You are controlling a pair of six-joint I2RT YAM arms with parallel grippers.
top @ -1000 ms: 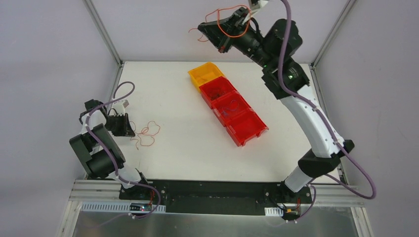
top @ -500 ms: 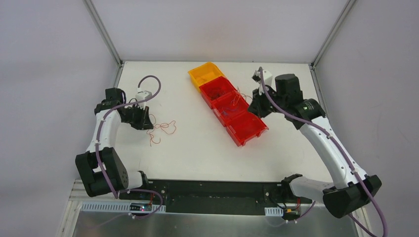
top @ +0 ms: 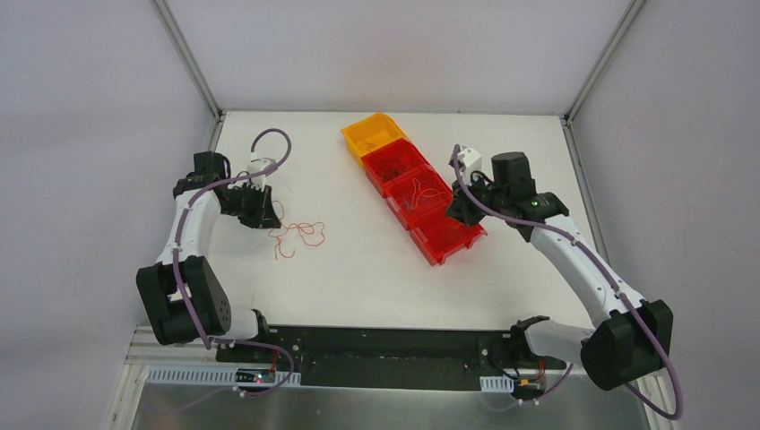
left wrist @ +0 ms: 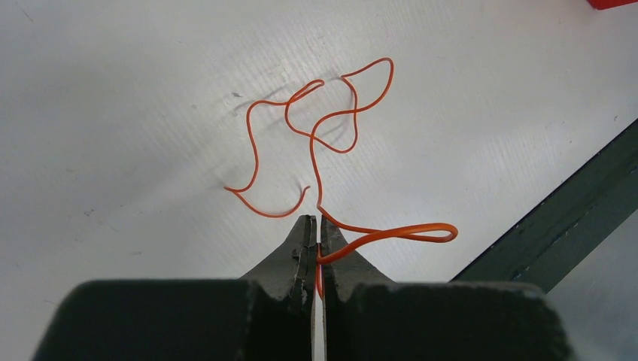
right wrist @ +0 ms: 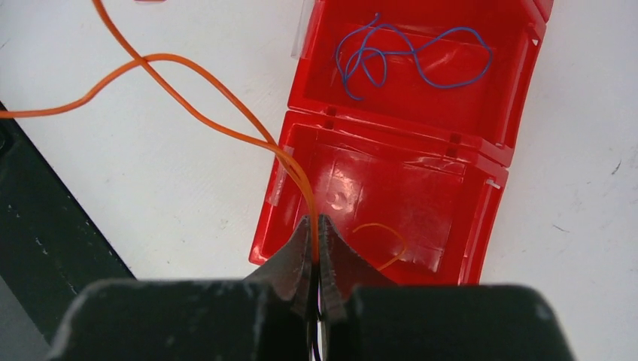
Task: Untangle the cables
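**Operator:** What is the state of each claw, and where are the cables?

**Technician:** The left gripper (left wrist: 317, 239) is clenched on a red-orange cable (left wrist: 331, 124). The pinch sits just behind a hairpin loop. The remainder lies in loose curls on the left part of the table (left wrist: 113, 90). The right gripper (right wrist: 317, 226) is clenched on an orange cable (right wrist: 188, 71) above the near red bin (right wrist: 489, 218). Two runs of that cable lead away to the left over the table, and a short curl shows inside the bin. A blue cable (right wrist: 406, 56) lies coiled in the second red bin (right wrist: 519, 83).

**Operator:** How should these cables be expected to handle?

**Technician:** By the look of them they are very light, soft and springy. They appear to keep their curl, so a lifted strand will likely trail and catch at any crossing. The sheath looks smooth, so a thin strand may slide through clamped jaws. A hard pull risks a kink.

**Operator:** Where is the recommended hold?

**Technician:** Hold on a single run near a free end, clear of crossings. On the red-orange cable, avoid the far part of the curl, where it crosses itself. Do not clamp two runs together.
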